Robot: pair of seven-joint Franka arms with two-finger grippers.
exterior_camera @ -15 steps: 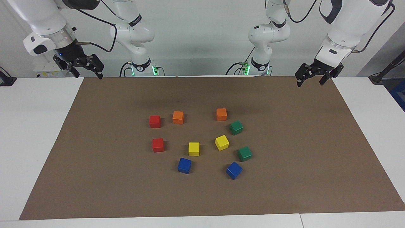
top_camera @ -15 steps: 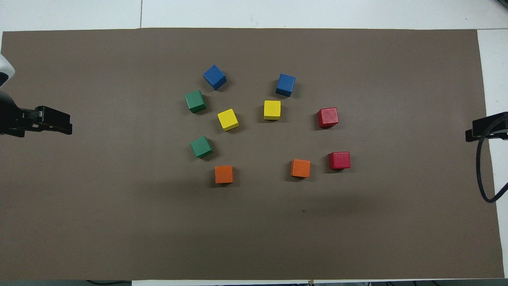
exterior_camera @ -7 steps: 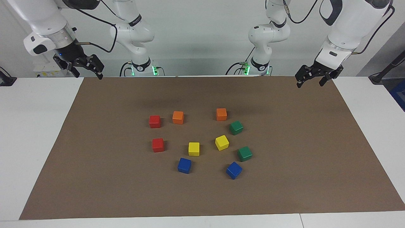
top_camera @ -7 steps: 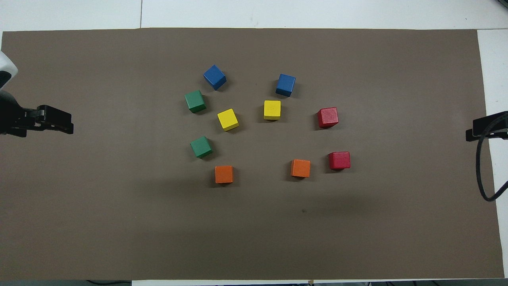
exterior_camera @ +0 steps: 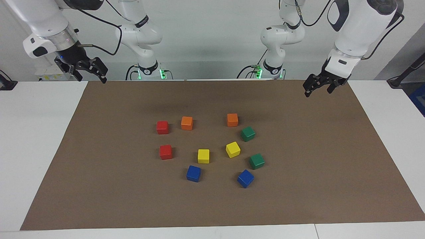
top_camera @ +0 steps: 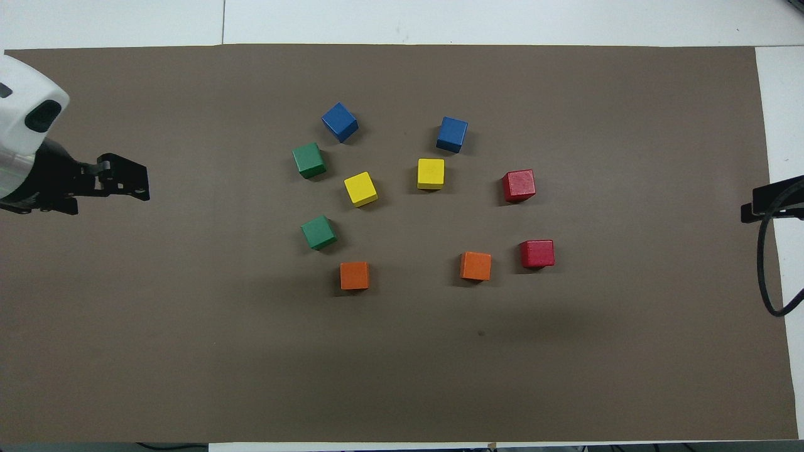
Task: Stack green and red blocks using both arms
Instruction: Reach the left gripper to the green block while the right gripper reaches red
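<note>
Left end effector and right end effector hang raised (both wide, empty).

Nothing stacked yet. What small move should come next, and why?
Probably carry the left gripper on over the mat toward the nearer green block; all four red and green blocks lie single, and that one is nearest its end. The right gripper waits.

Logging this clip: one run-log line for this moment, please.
stage: pre-grasp | green blocks and red blocks: unstacked on mat | left gripper: open, over mat | right gripper: open, at mat edge
</note>
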